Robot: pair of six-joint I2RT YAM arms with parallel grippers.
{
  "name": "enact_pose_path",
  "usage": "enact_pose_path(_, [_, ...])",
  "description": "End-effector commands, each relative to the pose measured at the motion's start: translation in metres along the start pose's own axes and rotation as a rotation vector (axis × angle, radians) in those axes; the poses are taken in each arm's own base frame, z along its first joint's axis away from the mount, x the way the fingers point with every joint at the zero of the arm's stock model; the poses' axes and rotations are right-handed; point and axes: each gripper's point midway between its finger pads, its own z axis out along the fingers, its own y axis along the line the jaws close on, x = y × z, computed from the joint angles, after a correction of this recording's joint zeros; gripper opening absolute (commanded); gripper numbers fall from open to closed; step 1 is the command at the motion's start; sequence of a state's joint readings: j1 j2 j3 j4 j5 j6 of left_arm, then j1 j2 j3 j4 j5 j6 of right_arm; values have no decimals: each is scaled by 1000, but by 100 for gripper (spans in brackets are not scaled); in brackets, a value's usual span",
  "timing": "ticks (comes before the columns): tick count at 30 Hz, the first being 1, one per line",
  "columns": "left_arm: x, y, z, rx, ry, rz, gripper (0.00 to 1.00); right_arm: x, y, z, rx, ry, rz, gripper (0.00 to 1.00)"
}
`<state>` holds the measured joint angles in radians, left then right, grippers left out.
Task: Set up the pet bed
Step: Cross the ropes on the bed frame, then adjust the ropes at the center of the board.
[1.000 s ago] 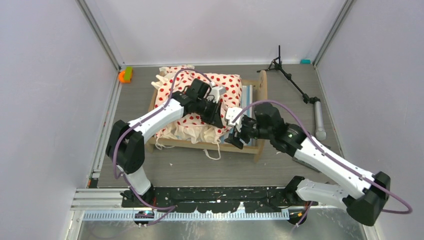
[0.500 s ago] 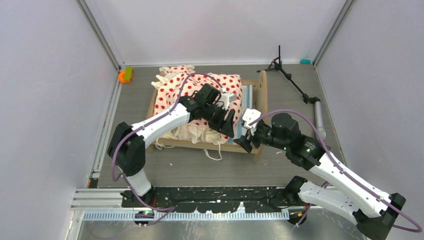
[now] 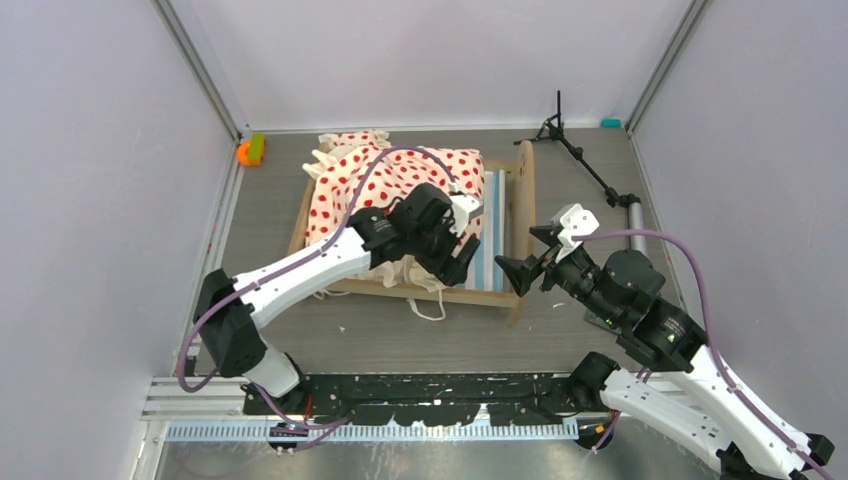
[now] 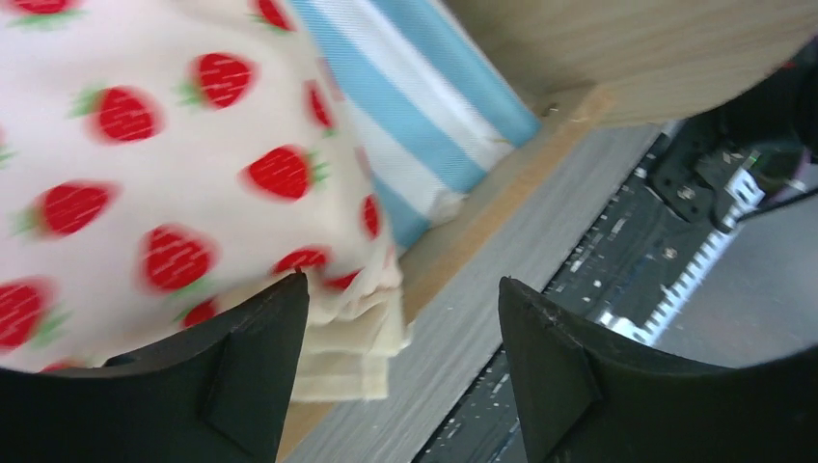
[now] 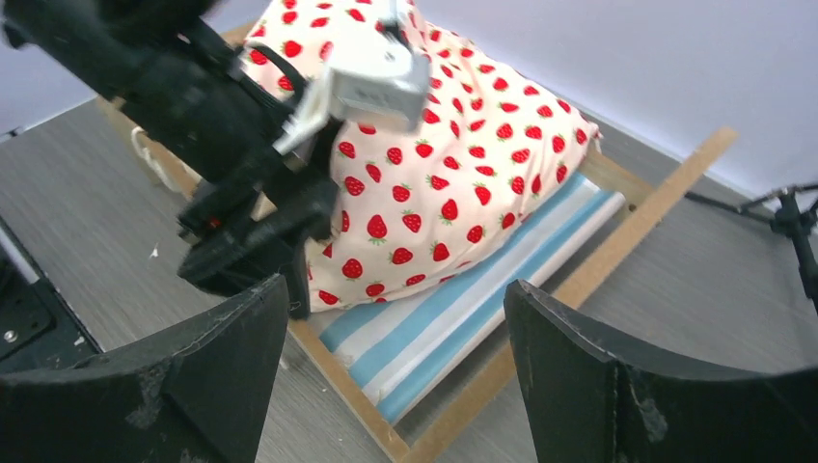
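On the table (image 3: pixel 600 190), toward its far edge, stands the bed (image 3: pixel 522 190): stiff, light wood, probably best gripped by an end board. Its mattress (image 3: pixel 490 250) carries soft, limp bedding (image 3: pixel 400 180) bunched leftward; pinch a hem. The left gripper (image 4: pixel 402 289) above the bedding's near corner and the right gripper (image 3: pixel 528 255) beside the bed's right end both gape, holding nothing.

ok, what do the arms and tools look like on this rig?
Left arm and right arm: white link shells, black joints, a purple cable looping along each. Left tool and right tool: white block at the wrist, two matte black wedge-shaped fingers.
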<state>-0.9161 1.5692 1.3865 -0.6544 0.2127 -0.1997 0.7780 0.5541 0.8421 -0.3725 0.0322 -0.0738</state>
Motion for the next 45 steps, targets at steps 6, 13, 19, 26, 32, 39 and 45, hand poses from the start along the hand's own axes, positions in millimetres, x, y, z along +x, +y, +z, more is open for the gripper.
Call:
enact_pose_path(6, [-18,19,-56,-147,-131,58,75,-31,-41,-23,257,-72,161,87])
enact_pose_path(13, [-1,-27,-44,78,-117,196,68,-48,-51,-44,315,-104,203,87])
enact_pose_path(19, [8,-54,-16,177,-86,296,68,-74,-46,-63,272,-179,248,87])
enact_pose_path(26, [8,-64,9,185,-38,382,67,-78,-45,-80,264,-197,258,87])
enact_pose_path(32, [-1,-55,20,120,-50,410,67,-72,-45,-87,263,-197,259,87])
enact_pose_path(39, [8,-48,33,111,-18,462,56,-64,-44,-89,263,-179,253,87])
enact_pose_path(45, [29,-40,52,111,60,498,55,-57,-44,-86,265,-158,249,87])
